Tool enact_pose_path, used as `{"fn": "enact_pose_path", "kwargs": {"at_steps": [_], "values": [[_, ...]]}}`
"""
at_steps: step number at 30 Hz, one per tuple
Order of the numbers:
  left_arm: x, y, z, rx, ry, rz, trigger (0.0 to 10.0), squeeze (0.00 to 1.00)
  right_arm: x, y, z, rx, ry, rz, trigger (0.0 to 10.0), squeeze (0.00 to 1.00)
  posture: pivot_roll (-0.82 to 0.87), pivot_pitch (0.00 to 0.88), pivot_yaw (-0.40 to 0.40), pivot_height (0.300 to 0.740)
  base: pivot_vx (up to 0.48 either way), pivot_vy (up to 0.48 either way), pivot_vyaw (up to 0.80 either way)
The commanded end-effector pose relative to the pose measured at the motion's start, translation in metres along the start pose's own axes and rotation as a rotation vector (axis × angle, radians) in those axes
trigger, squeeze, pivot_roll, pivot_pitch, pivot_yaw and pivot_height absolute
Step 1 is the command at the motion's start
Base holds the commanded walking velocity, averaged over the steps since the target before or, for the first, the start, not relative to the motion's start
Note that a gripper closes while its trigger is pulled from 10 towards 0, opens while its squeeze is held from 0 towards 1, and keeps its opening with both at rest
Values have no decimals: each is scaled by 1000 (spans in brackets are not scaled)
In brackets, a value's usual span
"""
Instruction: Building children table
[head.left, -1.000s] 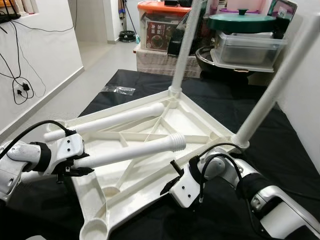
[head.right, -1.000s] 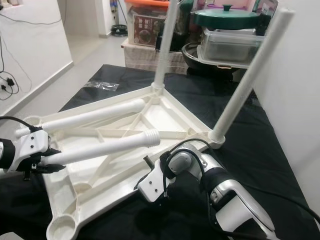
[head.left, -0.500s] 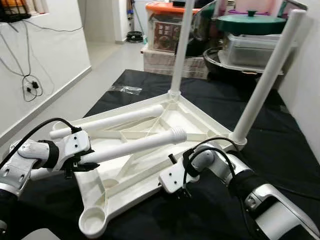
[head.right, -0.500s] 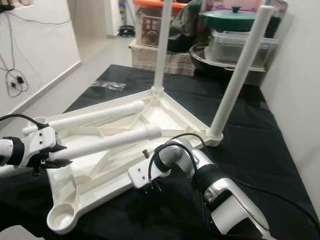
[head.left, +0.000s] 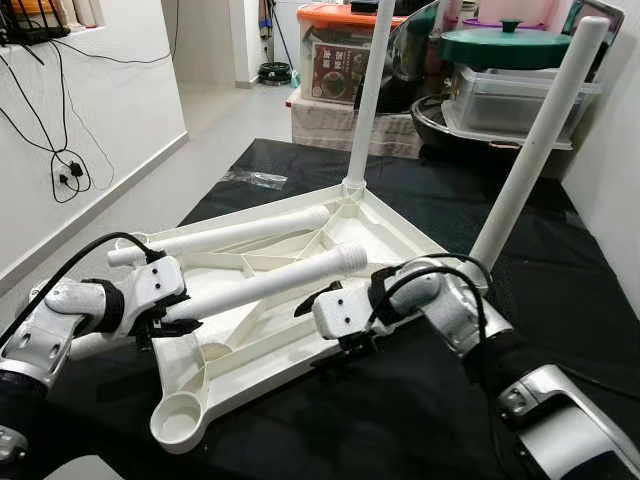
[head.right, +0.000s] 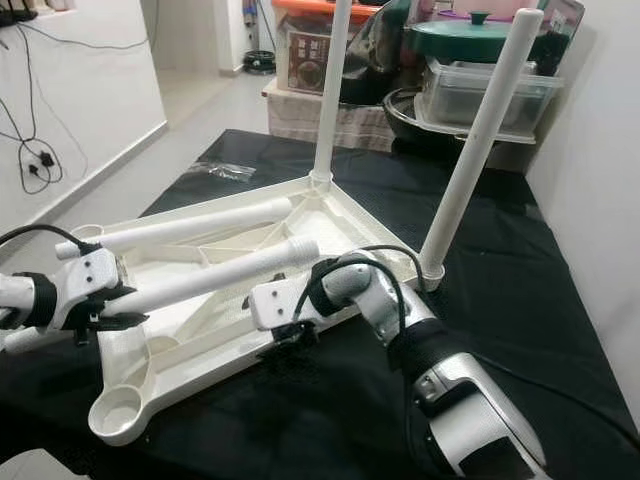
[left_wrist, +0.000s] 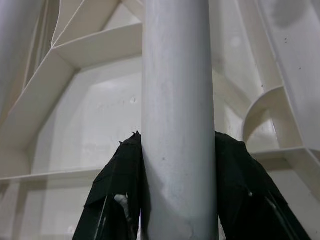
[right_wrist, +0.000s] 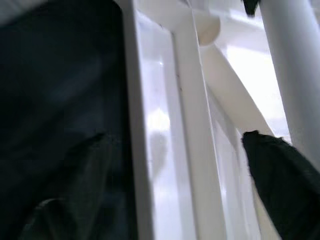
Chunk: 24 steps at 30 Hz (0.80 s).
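Note:
A white plastic tabletop (head.left: 245, 375) lies upside down on a black cloth (head.left: 570, 300). Two white legs (head.left: 368, 90) (head.left: 535, 150) stand upright in its far corners. A third leg (head.left: 230, 237) lies loose across it. My left gripper (head.left: 190, 326) is shut on the shaft of a fourth leg (head.left: 270, 285), held slanted over the tabletop with its threaded end pointing away; black fingers (left_wrist: 117, 190) press both sides. My right gripper (head.left: 325, 330) is open astride the tabletop's near rim (right_wrist: 150, 125), one finger (right_wrist: 285, 175) inside the frame, the other over the cloth.
An empty round socket (head.left: 180, 428) sits at the tabletop's nearest corner. A small plastic bag (head.left: 245, 180) lies on the cloth's far left. Behind stand an orange-lidded box (head.left: 335, 50), a green-lidded pot (head.left: 497, 45) and a clear container (head.left: 510, 100). Cables (head.left: 60, 170) hang on the left wall.
The camera has shifted. My right gripper has moved from the cloth beside the tabletop up to its near rim and now straddles it. The left gripper still holds the leg.

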<state>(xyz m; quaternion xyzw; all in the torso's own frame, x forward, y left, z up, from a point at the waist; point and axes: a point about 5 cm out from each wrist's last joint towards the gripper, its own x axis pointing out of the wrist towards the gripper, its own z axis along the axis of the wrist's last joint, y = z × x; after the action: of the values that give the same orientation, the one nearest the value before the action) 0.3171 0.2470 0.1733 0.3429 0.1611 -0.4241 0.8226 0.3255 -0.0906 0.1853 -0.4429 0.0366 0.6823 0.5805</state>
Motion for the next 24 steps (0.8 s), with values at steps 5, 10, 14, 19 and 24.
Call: {"fn": "enact_pose_path", "kwargs": {"at_steps": [5, 10, 14, 19, 24], "values": [[9, 4, 3, -81, 8, -12, 10000, 0, -15, 1, 2, 38, -41, 13, 10000, 1000, 12, 0, -17, 740, 0, 0, 0], [11, 8, 9, -137, -18, -41, 10000, 0, -17, -2, 4, 71, -63, -43, 10000, 1000, 6, 0, -5, 740, 0, 0, 0], [10, 10, 12, -97, 3, -77, 10000, 0, -16, -4, 6, 109, -91, -91, 10000, 1000, 6, 0, -1, 740, 0, 0, 0], [6, 15, 16, -124, 14, -116, 10000, 0, -14, -1, 7, 153, -114, -89, 10000, 1000, 13, 0, 4, 740, 0, 0, 0], [6, 16, 21, -232, 30, -149, 10000, 0, -11, 4, 7, 167, -115, -60, 10000, 1000, 19, 0, 7, 740, 0, 0, 0]]}}
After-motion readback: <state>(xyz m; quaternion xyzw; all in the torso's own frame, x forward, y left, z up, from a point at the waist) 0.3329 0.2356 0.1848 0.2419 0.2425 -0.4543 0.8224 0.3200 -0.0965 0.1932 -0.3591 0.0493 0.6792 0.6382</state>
